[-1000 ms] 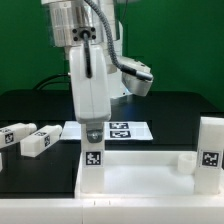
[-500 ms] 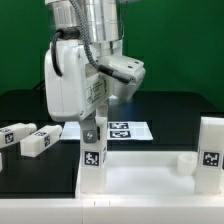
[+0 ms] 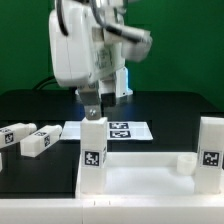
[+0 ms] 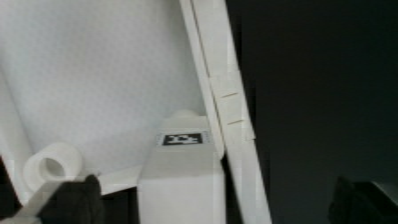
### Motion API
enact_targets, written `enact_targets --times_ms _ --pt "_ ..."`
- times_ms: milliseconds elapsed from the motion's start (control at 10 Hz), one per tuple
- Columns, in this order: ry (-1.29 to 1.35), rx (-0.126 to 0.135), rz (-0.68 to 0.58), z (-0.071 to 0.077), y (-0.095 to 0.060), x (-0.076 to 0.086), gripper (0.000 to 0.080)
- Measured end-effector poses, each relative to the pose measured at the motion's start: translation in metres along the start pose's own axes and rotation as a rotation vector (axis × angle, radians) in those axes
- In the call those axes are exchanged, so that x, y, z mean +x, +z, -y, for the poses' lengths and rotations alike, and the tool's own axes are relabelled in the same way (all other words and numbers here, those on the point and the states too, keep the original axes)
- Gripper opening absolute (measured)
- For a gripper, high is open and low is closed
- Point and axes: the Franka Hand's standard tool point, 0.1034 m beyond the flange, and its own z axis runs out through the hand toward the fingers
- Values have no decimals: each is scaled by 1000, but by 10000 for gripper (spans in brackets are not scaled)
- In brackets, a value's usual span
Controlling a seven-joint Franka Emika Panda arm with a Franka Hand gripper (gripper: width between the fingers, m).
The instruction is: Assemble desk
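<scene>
Desk tabletop (image 3: 150,172) lies flat on the black counter (image 3: 175,110), low in the exterior view, running from centre to that view's right edge. One tagged leg (image 3: 93,140) stands upright at the tabletop's left near corner. The fingers (image 3: 91,104) hang straight above its top end, very close; I cannot tell whether they touch it. In the wrist view the fingers (image 4: 68,200) show as two dark tips set wide apart with nothing clamped between them, and with tabletop surface (image 4: 89,80), its long edge and the tagged leg's top end below.

A second upright leg (image 3: 210,145) stands at the tabletop's right end, tag facing the camera. A round socket (image 3: 185,163) sits just beside it, toward the exterior view's left. The wrist view shows another round socket (image 4: 54,160) and a small tag (image 4: 183,138) near the tabletop edge.

Two loose legs lie on the counter at the exterior view's left: one (image 3: 12,136) at the frame edge, the other (image 3: 40,141) just beside it. Both are well apart from the tabletop. The marker board (image 3: 125,130) lies flat behind the corner leg, near the tabletop's far edge.

Open room: bare tabletop between the two upright legs, and bare black counter behind the board and to the exterior view's right. The white arm (image 3: 80,50) fills the space above the corner leg.
</scene>
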Motion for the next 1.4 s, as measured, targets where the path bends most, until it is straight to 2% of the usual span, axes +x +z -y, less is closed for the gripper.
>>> enact_targets --times_ms 500,600,700,800,900,1200,1300,1400 --pt "-4 -5 -1 -2 3 -2 649" --pt "-16 -2 7 -3 -2 -12 649" --pt "-32 -8 18 -13 -6 -28 649" --pt "-57 -24 28 -30 -7 -46 649" --pt "-73 -34 31 -38 -7 -53 649" --pt "-70 -34 28 -36 -5 -51 649" --pt "-69 -24 26 -36 -3 -49 649" --pt "-69 5 11 -43 6 -43 649"
